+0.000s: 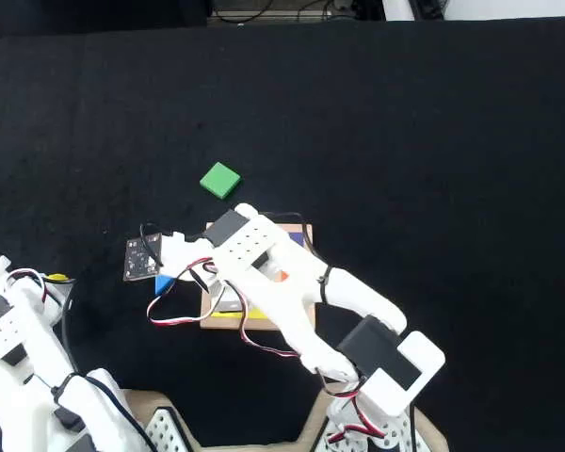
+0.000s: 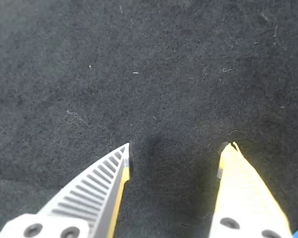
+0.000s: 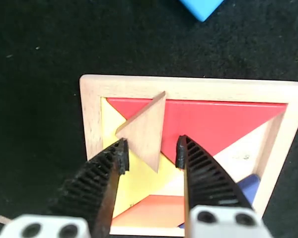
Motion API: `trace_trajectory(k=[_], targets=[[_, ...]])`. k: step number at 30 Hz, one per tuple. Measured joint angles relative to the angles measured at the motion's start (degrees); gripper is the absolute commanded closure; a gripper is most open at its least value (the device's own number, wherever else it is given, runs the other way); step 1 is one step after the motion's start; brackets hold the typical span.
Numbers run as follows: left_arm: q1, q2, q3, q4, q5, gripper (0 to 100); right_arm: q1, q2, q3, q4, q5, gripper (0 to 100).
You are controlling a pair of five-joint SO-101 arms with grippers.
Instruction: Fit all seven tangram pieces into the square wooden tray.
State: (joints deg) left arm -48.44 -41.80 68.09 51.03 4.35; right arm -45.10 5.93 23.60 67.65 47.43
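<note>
The square wooden tray [image 3: 188,84] holds a red triangle [image 3: 223,121], a yellow piece [image 3: 139,186], an orange piece [image 3: 154,210] and a dark blue piece [image 3: 248,186]. A plain wooden triangle [image 3: 144,131] lies tilted on top of the red and yellow ones. My right gripper [image 3: 150,151] is open just above the tray, one black finger on each side of that triangle's narrow end. A light blue piece [image 3: 201,7] lies on the cloth beside the tray [image 1: 228,320]. A green square [image 1: 220,180] lies farther back. My left gripper [image 2: 179,153] is open over bare black cloth.
Black cloth covers the whole table. The right arm [image 1: 282,282] stretches over the tray and hides most of it in the high view. The left arm [image 1: 19,330] stands at the near left corner, well apart from the tray.
</note>
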Motion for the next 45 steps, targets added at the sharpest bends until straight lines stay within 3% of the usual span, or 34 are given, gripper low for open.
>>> trace_trajectory(k=[6, 11, 24, 36, 45], targets=[[0.00, 0.00, 0.00, 0.00, 0.00, 72, -2.81, 0.00, 0.00, 1.05, -0.26, 81.9], [0.00, 0.00, 0.00, 0.00, 0.00, 72, -3.16, 0.00, -1.14, 2.46, -1.05, 74.1], [0.00, 0.00, 0.00, 0.00, 0.00, 72, -5.27, -5.63, -2.02, 6.24, -1.14, 74.4], [0.00, 0.00, 0.00, 0.00, 0.00, 72, -6.15, -5.63, 5.27, -2.11, -3.08, 74.4], [0.00, 0.00, 0.00, 0.00, 0.00, 72, -6.15, -5.54, 5.63, -2.73, -3.08, 74.4]])
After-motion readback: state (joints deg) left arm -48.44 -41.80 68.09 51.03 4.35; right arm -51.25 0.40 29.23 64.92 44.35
